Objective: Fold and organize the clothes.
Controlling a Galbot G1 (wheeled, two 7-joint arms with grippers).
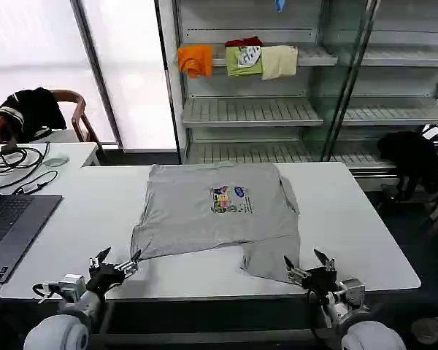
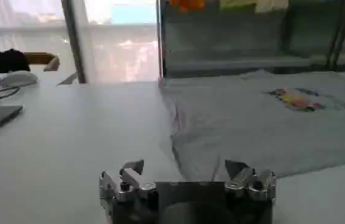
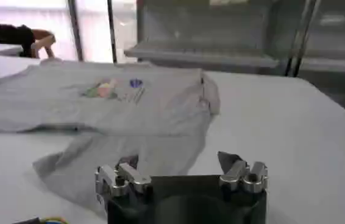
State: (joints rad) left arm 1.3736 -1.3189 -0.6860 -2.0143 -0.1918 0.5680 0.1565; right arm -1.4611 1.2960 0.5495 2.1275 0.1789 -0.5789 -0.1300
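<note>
Shirt spread on the white surface (image 1: 350, 219), our two grippers low at its near edge.

We see the grey shirt (image 1: 204, 211) lying flat mid-surface, chest print (image 1: 230, 199) up, one part trailing toward the near right. Our left gripper (image 1: 117, 263) hovers by the near-left corner, jaws open; our right gripper (image 1: 307, 267) sits at the trailing part, jaws open, holding nothing.

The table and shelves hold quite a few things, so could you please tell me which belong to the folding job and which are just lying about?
Job: light grey short-sleeved shirt with multicoloured chest print, spread on the white table; open left gripper and open right gripper near its front edge.

Lying about: grey laptop, black cables, folded orange cloth on the shelf.
</note>
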